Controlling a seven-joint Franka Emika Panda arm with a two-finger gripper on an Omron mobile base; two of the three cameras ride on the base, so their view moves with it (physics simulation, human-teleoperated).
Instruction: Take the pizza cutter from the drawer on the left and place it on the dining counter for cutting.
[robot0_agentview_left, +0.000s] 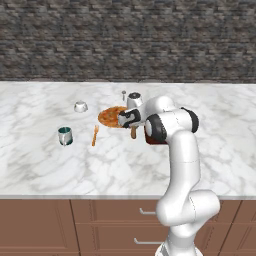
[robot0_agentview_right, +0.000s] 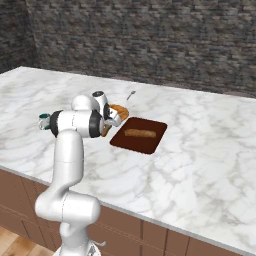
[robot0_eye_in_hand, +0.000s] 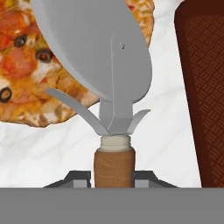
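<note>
Hand view, gripper (robot0_eye_in_hand: 113, 177) grasping pizza cutter (robot0_eye_in_hand: 103, 65) by its wooden handle, blade over pizza (robot0_eye_in_hand: 26, 65), dining counter (robot0_eye_in_hand: 52, 151) beneath

A small pizza cutter (robot0_eye_in_hand: 101, 65) with a round silver-grey wheel blade and a short brown wooden handle is held by its handle above a large white, grey-veined marble dining counter (robot0_agentview_left: 45, 160). Its blade points away from the hand, over the near edge of a pizza. Brown wooden drawer fronts (robot0_agentview_left: 110, 212) line the counter's near side.
</note>
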